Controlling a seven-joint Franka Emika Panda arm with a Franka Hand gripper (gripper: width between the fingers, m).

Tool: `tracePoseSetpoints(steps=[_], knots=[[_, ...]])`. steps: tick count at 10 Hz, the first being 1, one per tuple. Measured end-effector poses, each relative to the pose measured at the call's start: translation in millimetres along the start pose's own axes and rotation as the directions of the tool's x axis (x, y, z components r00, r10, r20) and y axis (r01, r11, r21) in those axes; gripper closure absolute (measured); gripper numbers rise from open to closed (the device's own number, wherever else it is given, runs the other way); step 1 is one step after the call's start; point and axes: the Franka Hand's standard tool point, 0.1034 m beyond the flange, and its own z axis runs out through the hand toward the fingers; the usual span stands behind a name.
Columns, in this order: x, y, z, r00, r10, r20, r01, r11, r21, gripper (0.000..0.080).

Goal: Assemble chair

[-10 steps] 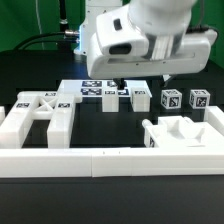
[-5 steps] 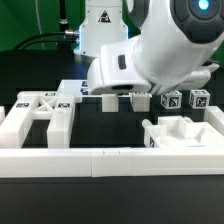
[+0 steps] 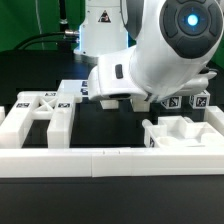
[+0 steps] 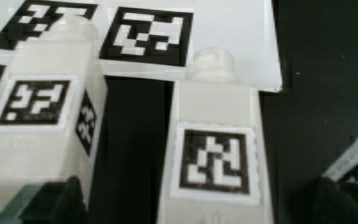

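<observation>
- You have two long white chair legs under the wrist camera: one leg (image 4: pixel 220 130) lies between the fingers, and a second leg (image 4: pixel 43 100) lies just beside it, roughly parallel.
- The gripper (image 4: pixel 202 200) is released. Its jaws stand wide either side of the first leg, with dark gaps showing, and grasp nothing.
- In the exterior view you can count four more chair pieces:
  - one large frame part (image 3: pixel 40 115) at that view's left
  - one notched part (image 3: pixel 182 130) at its right
  - two small blocks (image 3: pixel 174 101) (image 3: pixel 200 100) behind the notched part, partly hidden by the arm
- The markings are square black-and-white tags bearing patterns only. The first leg shows one tag; the second shows one on its top face and one on its side.
- Two tags show on the marker board (image 4: pixel 229 18), which lies beyond the legs' tips.
- One border rail (image 3: pixel 110 160) runs along the front.
</observation>
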Motion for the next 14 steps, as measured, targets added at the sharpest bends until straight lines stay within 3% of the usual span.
tracePoseSetpoints(steps=[2, 3, 4, 5, 6, 8, 13, 14], knots=[[1.0, -0.7, 3.0, 1.0, -0.003, -0.002, 0.003, 1.0, -0.002, 0.0151], [1.1, 0.0, 3.5, 1.0, -0.003, -0.001, 0.003, 1.0, -0.002, 0.0238], [1.2, 0.1, 3.7, 1.0, -0.004, 0.0, 0.004, 1.0, -0.002, 0.0374], [1.4, -0.4, 3.8, 1.0, -0.005, 0.0, 0.005, 1.0, -0.002, 0.0374], [1.7, -1.7, 3.8, 1.0, -0.007, -0.001, 0.007, 1.0, -0.004, 0.0514], [2.4, -4.5, -0.4, 1.0, -0.015, -0.008, 0.015, 1.0, -0.006, 0.0514], [-7.3, 9.9, -82.0, 0.987, -0.122, -0.102, 0.123, 0.992, -0.001, 0.0512], [-6.0, 9.1, -78.4, 0.988, -0.12, -0.102, 0.12, 0.993, -0.001, 0.0512]])
